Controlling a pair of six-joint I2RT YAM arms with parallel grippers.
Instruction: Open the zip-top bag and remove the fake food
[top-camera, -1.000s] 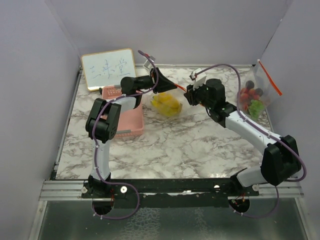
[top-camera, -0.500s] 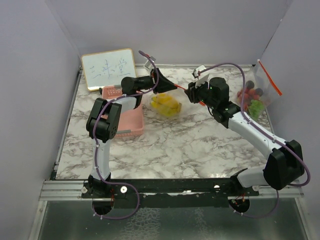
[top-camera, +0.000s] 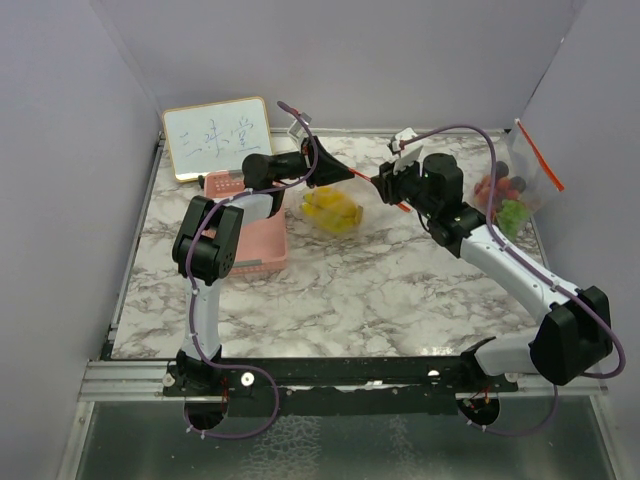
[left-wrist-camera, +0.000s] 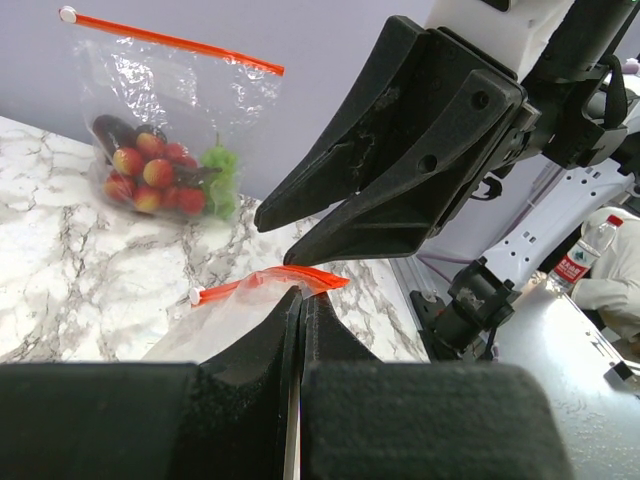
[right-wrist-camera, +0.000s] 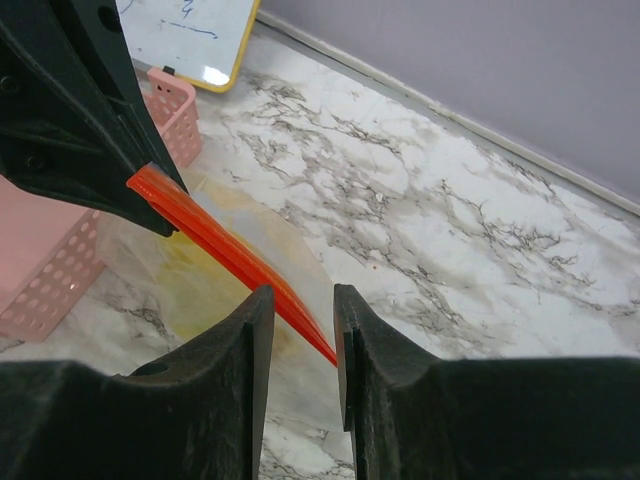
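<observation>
We count two zip bags. One bag (top-camera: 356, 200) lies mid-table beside the single pink basket (top-camera: 262, 245), with yellow fruit (top-camera: 332, 210) inside. Its orange strip (right-wrist-camera: 230, 250) is pinched in the left gripper (left-wrist-camera: 300, 296), fingers pressed together on it. The right gripper (right-wrist-camera: 300, 300) has its fingers narrowly apart, the strip's end sticking out beyond them, clamping nothing. The second bag (left-wrist-camera: 170, 100) leans at the right wall, holding red, green and dark pieces (left-wrist-camera: 150, 175). One whiteboard (top-camera: 217, 137) stands behind.

Fake food (top-camera: 332, 210) in bag (top-camera: 352, 198) beside basket (top-camera: 258, 242)
</observation>
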